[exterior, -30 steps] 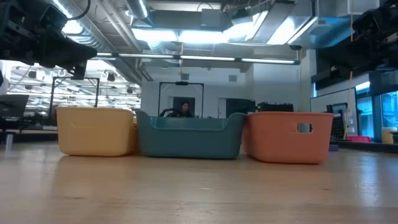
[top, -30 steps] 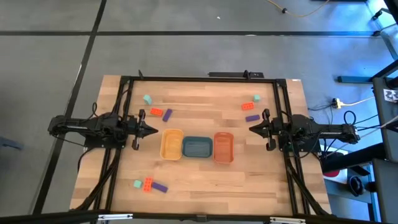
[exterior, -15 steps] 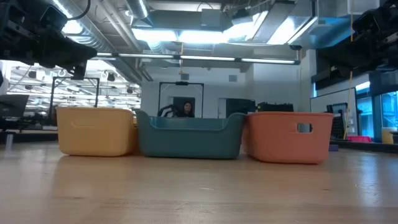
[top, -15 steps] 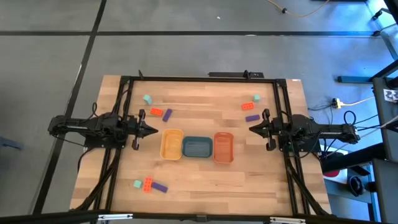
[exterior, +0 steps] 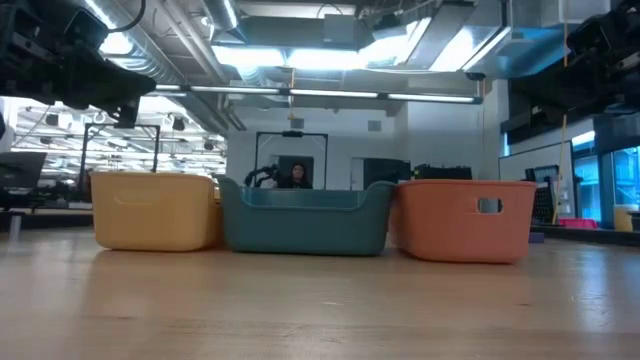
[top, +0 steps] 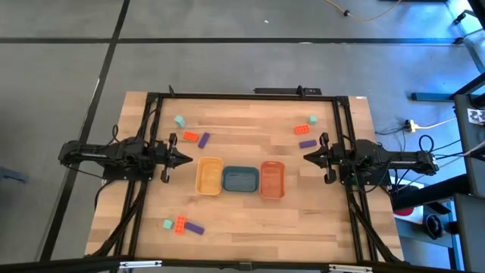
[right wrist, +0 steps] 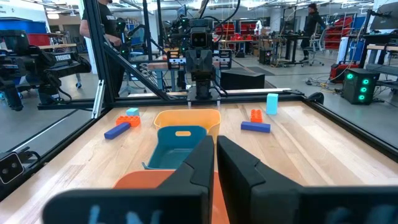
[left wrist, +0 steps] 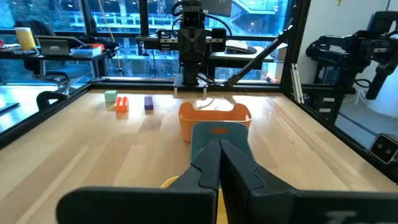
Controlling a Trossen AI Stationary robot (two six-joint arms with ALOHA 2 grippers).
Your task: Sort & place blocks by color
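Desk [top: 250, 220], three trays [top: 241, 179] in a row, nine blocks [top: 182, 225] in three clusters, left hand [top: 188, 159] closed, empty, right hand [top: 306, 158] closed, empty

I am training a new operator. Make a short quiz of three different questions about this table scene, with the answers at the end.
1. True or false: some blocks already lie inside the trays.
2. Which tray stands in the middle of the row? A yellow, B blue, C orange.
3. Fill in: the blocks lie in ___ separate groups on the table.

Key
1. False. The yellow tray, blue tray and orange tray show no blocks inside; every block lies on the table.
2. B.
3. Three: one group near the left gripper, one group near the right gripper, one group at the left near edge. Both grippers are shut and hold nothing.
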